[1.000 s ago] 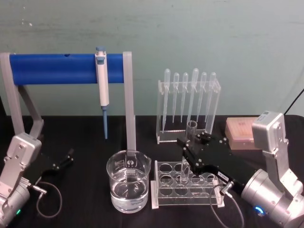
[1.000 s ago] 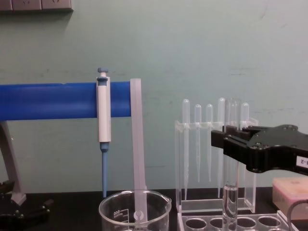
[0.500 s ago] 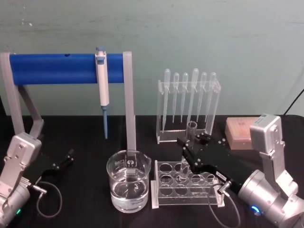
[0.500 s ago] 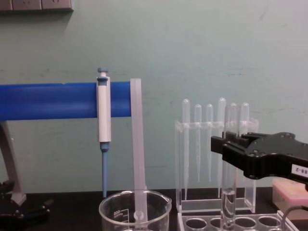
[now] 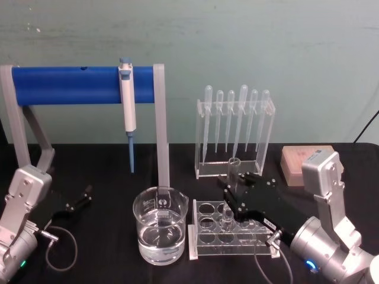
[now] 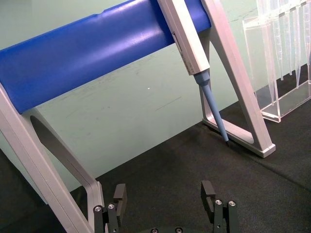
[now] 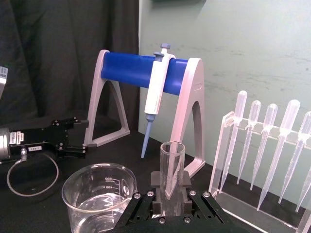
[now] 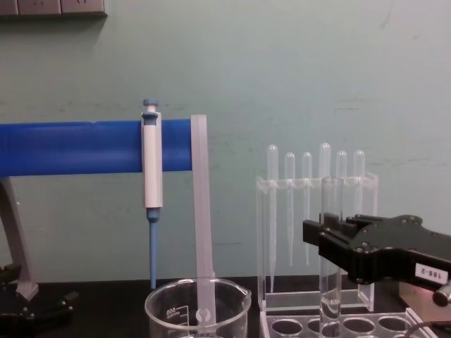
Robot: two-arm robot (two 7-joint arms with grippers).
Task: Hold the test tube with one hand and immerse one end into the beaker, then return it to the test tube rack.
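The test tube [image 5: 231,177] stands upright with its lower end in a hole of the clear rack [image 5: 204,245]. My right gripper [image 5: 235,190] is shut on its middle. In the chest view the test tube [image 8: 330,204] rises above the right gripper [image 8: 325,245]. In the right wrist view the tube [image 7: 171,162] sits clamped between the jaws of the right gripper [image 7: 169,191]. The beaker [image 5: 160,232], part full of water, stands left of the rack, also seen as the beaker [image 7: 99,194] and the beaker [image 8: 197,308]. My left gripper [image 6: 164,194] rests open and parked at the table's left [image 5: 78,200].
A blue-and-white pipettor [image 5: 127,103] hangs on the blue stand [image 5: 65,86] behind the beaker. A clear holder with several plastic pipettes [image 5: 235,127] stands behind the rack. A pink box [image 5: 296,163] lies at the right. A cable [image 5: 59,242] loops at the front left.
My right gripper has come down with the test tube, lowering its bottom end into the rack hole. The left arm has not moved.
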